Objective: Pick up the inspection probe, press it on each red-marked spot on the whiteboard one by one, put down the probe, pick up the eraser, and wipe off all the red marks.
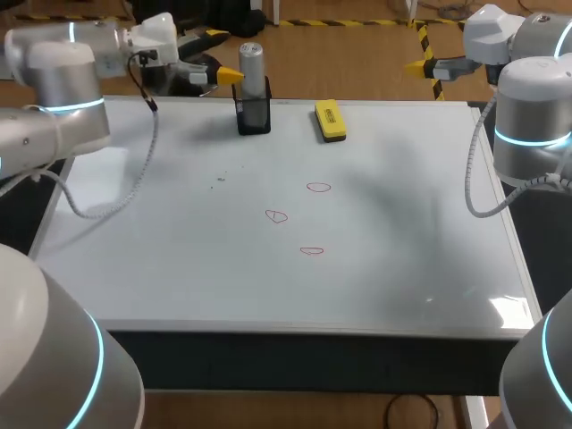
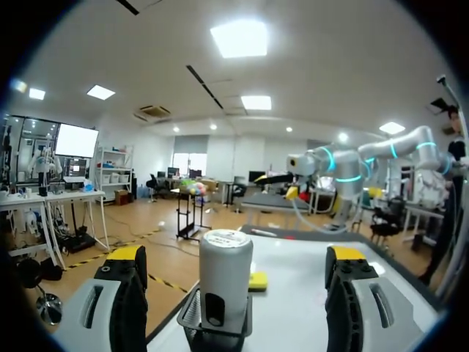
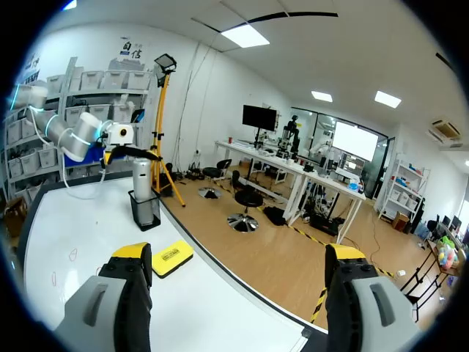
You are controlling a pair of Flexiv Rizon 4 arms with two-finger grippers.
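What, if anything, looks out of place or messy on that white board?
Nothing much. The probe stands upright in its holder; the eraser lies flat nearby, slightly askew. A few tiny dark specks sit left of the red marks, too small to identify.

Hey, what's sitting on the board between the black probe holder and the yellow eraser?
Nothing. In the head view that stretch of whiteboard between the holder and the eraser is bare; the red marks lie nearer the robot.

Black mesh holder [image 1: 254, 118] noted upright toward 12 o'clock from bench [image 1: 304, 362] centre, near far edge. Faint dark specks [image 1: 220, 180] recorded at 7 o'clock of holder.
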